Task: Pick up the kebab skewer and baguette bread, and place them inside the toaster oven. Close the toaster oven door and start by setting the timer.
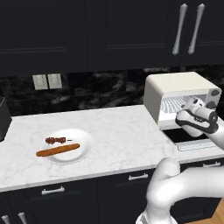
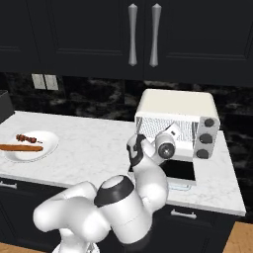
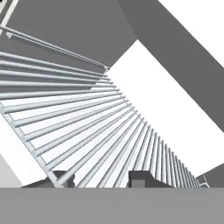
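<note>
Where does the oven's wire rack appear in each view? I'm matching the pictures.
Left base view: wire rack inside the open toaster oven, at right, behind the hand.
Right base view: rack in the oven's opening, center right.
Hand view: rack bars fan across the left and middle.
Shared landmark: the rack's front edge.

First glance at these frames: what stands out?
The white arm reaching into the open toaster oven at the counter's right end, its door folded down flat. In the hand view the gripper sits at the front edge of the wire rack, fingertips either side of its bars. Far left, the kebab skewer and baguette bread lie untouched on a white plate.
</note>
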